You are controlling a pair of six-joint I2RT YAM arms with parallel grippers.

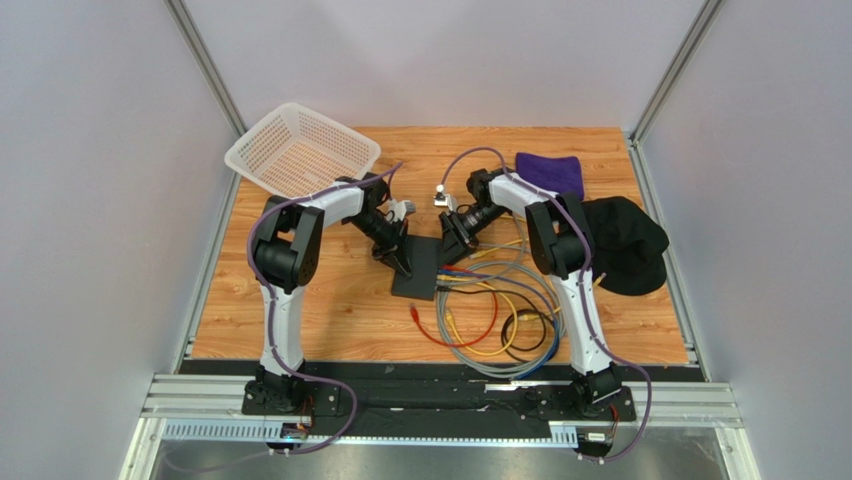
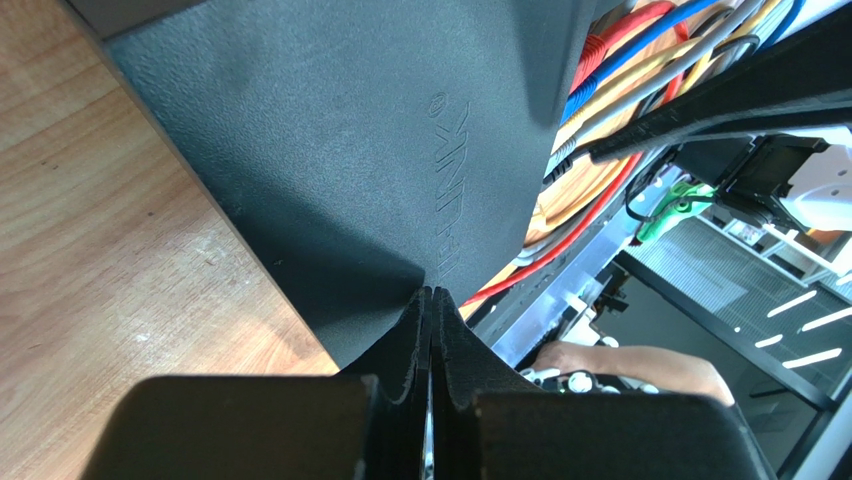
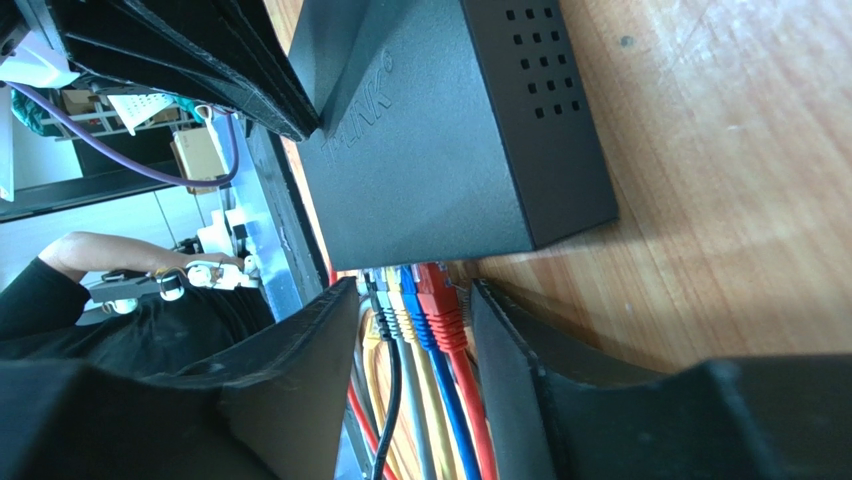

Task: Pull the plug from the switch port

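**Top view:** switch (image 1: 418, 270) at mid-surface (image 1: 340, 320), cables (image 1: 478, 355) fanning toward 5 o'clock.

**Left wrist view:** left fingers (image 2: 415, 340), pressed together, bear on the switch lid. Should they slip, the box would likely follow the pull.

**Right wrist view:** right fingers (image 3: 300, 370), spread, straddle five plugs (image 3: 415, 300). Closing may catch several at once.

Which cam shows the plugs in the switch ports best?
Right wrist: the plugs sit seated in the switch edge, colours distinct. Top external shows them only as small coloured specks; left wrist shows cables, ports hidden.
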